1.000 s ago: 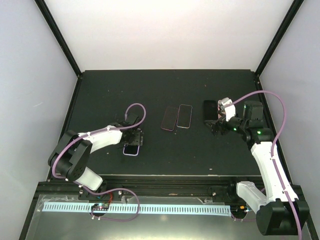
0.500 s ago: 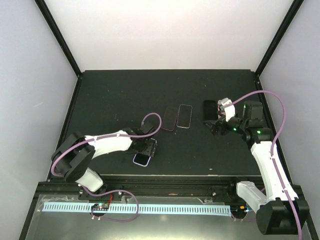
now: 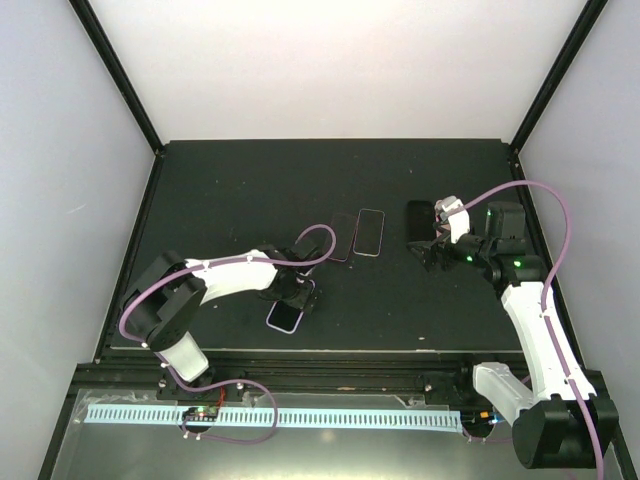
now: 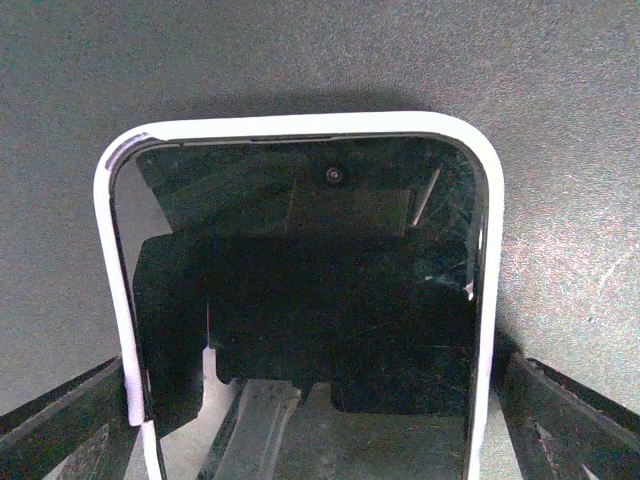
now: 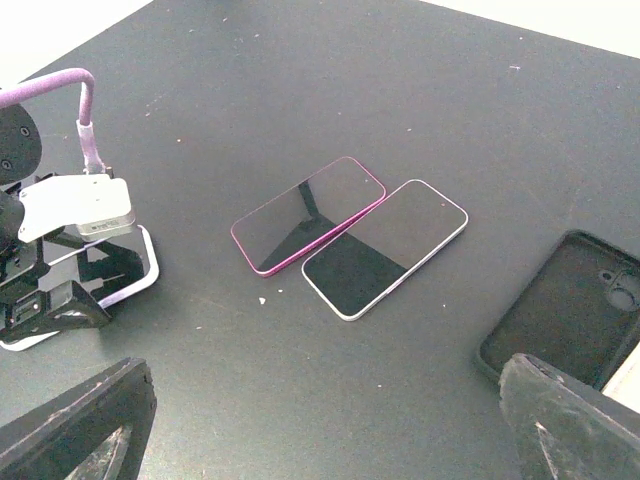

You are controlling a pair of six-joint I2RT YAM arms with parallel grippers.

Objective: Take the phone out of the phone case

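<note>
The pink phone case [image 5: 305,213] lies flat on the black table with a phone in it, screen up; it also shows in the top view as the phone case [image 3: 341,236]. My left gripper [image 4: 315,430] is open and straddles a white-rimmed phone [image 4: 300,290], a finger at each long edge. That white-rimmed phone [image 3: 286,316] lies near the front edge, under my left gripper [image 3: 298,292]. My right gripper [image 5: 325,420] hangs open and empty, right of the pink case, above bare table.
A second white-rimmed phone [image 5: 385,247] lies against the pink case's right side. An empty black case [image 5: 570,300] lies at the right, close to my right gripper [image 3: 435,250]. The left arm's lilac cable [image 3: 318,240] loops near the pink case.
My left gripper dragged the white-rimmed phone to the right and toward the front edge, then opened wider round it. The right arm has not moved.
</note>
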